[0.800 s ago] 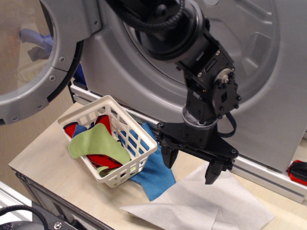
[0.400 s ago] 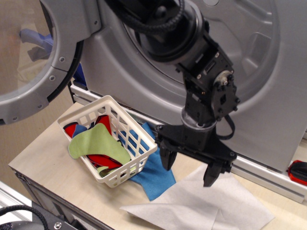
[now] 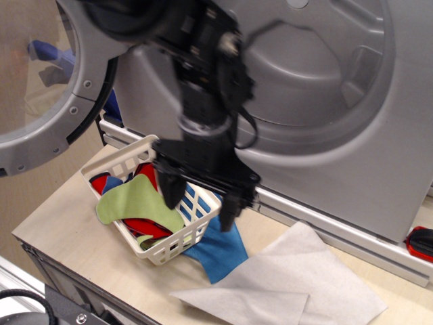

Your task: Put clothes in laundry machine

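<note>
Black gripper (image 3: 199, 200) hovering over the white plastic lattice basket (image 3: 194, 232), jaws spread wide, holding nothing.

No readable writing showing. Basket is holding the light green sock-like cloth (image 3: 137, 203) on top of red (image 3: 145, 226) and blue pieces. Silver-grey laundry machine (image 3: 325, 101) is standing behind, its round clear-window door (image 3: 47, 81) hanging open at left.

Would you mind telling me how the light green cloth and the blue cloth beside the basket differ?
The light green cloth lies inside the white basket, on top of red pieces; the blue cloth lies on the table, partly tucked under the basket. The green cloth shows a curved, sock-like outline, while the blue cloth looks more angular. Both lie flat and untouched, with the open gripper above the basket.
</note>
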### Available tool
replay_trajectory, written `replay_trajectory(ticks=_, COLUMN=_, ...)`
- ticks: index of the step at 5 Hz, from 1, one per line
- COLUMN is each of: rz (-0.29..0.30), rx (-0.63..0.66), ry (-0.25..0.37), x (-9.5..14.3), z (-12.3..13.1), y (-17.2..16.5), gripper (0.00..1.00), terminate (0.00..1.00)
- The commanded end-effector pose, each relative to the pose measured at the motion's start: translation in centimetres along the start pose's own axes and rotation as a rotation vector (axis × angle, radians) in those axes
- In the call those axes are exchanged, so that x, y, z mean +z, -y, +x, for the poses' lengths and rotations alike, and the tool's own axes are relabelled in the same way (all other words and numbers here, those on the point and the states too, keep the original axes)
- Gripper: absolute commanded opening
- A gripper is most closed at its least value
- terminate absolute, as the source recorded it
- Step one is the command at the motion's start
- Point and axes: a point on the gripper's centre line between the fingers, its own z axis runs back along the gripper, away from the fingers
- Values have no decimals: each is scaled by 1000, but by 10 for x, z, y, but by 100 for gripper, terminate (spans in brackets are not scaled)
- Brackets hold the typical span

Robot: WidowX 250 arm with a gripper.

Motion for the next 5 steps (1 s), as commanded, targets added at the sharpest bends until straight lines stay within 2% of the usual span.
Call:
replay_trajectory(ticks=1, rz=57, rx=44, ry=38, x=33, z=6, y=-62, gripper=100, terminate=0)
replay_trajectory(ticks=2, rz=19, rx=69, ry=-7, x=26, z=3, y=-91, gripper=100, terminate=0)
replay_trajectory(ticks=3, rz=15, rx=76, ry=47, x=5, z=5, y=-108, gripper=100, terminate=0)
replay_trajectory(ticks=4, rz=-20, rx=70, ry=37, x=-17, z=10, y=-109, gripper=100, terminate=0)
replay_trajectory(ticks=5, rz=-64, rx=67, ry=59, x=-32, z=9, y=-95, gripper=100, terminate=0)
